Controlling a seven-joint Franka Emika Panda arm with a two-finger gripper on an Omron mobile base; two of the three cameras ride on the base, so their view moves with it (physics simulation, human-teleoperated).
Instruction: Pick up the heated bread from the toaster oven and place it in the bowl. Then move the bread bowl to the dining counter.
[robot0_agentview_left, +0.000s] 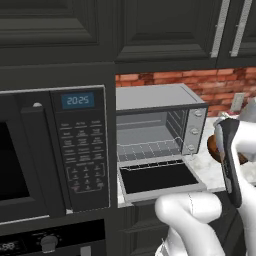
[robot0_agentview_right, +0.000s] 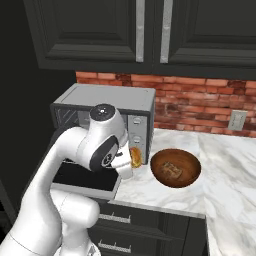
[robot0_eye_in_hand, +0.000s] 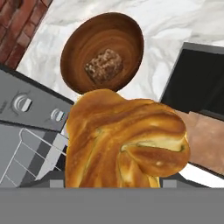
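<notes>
Currently the gripper (robot0_agentview_right: 131, 159) clamps the heated bread (robot0_eye_in_hand: 124, 140) just outside the toaster oven (robot0_agentview_left: 159, 131); the bowl (robot0_agentview_right: 176, 167) sits beside it, farther along the counter (robot0_agentview_right: 225, 165).

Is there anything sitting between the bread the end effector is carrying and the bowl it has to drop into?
Nothing visible blocks the way. The heated bread is out of the toaster oven, and only bare marble counter separates it from the bowl. A small brown lump already lies inside the bowl, but the opening is clear.

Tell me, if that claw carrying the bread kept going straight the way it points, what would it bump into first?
Probably the bowl; the claw with the bread points about at it, though depth is unclear.
</notes>
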